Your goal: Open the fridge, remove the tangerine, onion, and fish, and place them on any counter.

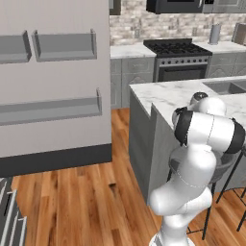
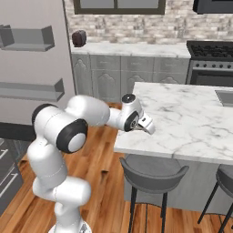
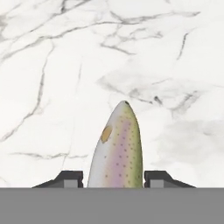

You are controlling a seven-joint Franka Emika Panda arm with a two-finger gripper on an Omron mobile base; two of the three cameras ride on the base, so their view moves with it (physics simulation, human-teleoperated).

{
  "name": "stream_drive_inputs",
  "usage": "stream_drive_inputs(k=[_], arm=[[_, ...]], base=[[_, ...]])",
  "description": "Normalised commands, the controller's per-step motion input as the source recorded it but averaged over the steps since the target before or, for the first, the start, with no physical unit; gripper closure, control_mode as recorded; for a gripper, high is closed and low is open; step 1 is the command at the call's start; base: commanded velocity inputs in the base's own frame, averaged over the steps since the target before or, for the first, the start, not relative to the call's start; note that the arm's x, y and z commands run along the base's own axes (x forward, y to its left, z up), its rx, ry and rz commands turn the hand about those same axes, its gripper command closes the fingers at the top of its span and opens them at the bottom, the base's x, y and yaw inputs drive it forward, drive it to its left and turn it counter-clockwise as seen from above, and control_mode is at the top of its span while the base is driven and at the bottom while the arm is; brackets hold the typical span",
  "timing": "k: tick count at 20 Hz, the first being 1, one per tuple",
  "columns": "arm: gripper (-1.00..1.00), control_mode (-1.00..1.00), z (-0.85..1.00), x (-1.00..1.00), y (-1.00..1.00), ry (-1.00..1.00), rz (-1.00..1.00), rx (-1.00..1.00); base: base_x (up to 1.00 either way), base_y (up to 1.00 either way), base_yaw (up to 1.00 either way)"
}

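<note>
A slim speckled fish [image 3: 117, 148] with a pale belly sticks out nose first between my two dark fingertips [image 3: 70, 177]. My gripper [image 3: 113, 179] is shut on the fish. Behind it lies the white marble counter [image 3: 52, 65]. In the right base view my gripper [image 2: 146, 124] hangs low over the near left corner of the counter [image 2: 191, 118]. The fridge door [image 1: 53, 120] stands open on the left, its grey shelves facing me. The tangerine and the onion are out of view.
Grey stools [image 2: 152, 170] stand under the island's near edge. An inset sink [image 1: 226, 86] lies at its far right. A black stove [image 1: 178, 57] and grey cabinets [image 2: 127, 73] line the back wall. Wooden floor [image 1: 86, 192] runs between the fridge and the island.
</note>
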Motion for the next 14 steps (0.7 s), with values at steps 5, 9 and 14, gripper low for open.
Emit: stream_drive_inputs(k=[5,9,14], arm=[[-1.0,-1.0,-0.29,0.24,-0.1,0.03,-0.05,0.01],[-1.0,-1.0,-0.1,-0.06,-0.01,0.01,-0.01,0.01],[-1.0,-1.0,0.23,-0.23,0.08,0.0,0.0,0.06]], base=[[0.0,0.0,0.0],[0.0,0.0,0.0],[0.0,0.0,0.0]])
